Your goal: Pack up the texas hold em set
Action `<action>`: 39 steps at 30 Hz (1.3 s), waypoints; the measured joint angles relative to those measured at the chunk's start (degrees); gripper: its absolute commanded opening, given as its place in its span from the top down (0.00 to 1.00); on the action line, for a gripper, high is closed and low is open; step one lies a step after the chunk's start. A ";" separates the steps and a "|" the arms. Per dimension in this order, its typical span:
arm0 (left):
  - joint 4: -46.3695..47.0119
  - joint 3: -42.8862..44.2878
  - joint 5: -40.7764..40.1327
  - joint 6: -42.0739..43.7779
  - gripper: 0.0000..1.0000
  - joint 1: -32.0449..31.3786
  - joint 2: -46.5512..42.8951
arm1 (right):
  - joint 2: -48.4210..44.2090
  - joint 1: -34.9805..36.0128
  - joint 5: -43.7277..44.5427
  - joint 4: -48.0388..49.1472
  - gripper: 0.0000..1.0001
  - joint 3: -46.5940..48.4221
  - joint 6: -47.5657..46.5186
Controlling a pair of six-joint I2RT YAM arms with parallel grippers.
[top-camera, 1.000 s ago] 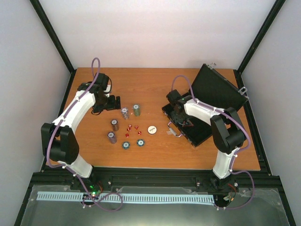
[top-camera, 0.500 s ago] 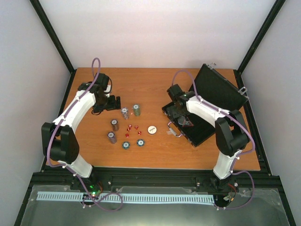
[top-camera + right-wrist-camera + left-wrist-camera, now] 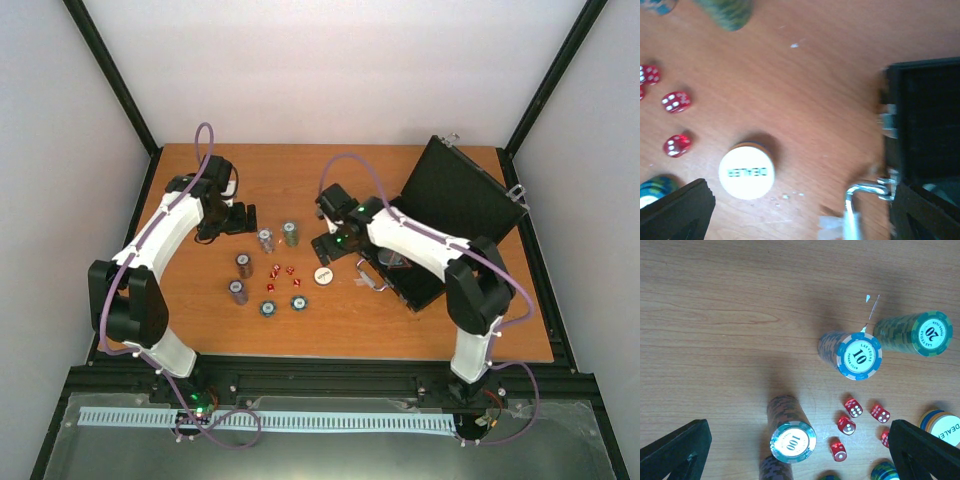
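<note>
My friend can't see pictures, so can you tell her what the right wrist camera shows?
A round white disc marked DEALER shows against the brown wooden table, between small red dice on the left and the open black case with its silver handle on the right. The right gripper hangs open above, holding nothing.

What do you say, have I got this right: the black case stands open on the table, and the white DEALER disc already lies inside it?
Not quite. The black case does stand open, but the white DEALER disc lies outside it, on the bare table near the red dice, as the right wrist view shows.
</note>
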 measured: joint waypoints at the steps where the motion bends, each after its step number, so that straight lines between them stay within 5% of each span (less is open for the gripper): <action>1: 0.00 0.00 -0.02 0.00 0.00 0.00 0.00 | 0.98 0.79 -0.59 0.04 0.02 0.48 -0.20; 22: 0.00 -1.95 -0.31 0.04 0.00 0.00 -1.64 | 12.72 5.79 -10.56 -2.58 0.05 3.76 -3.41; 39: 0.39 -3.10 -0.28 0.09 0.00 0.00 -1.75 | 16.17 6.27 -4.66 -2.91 0.06 5.42 -2.32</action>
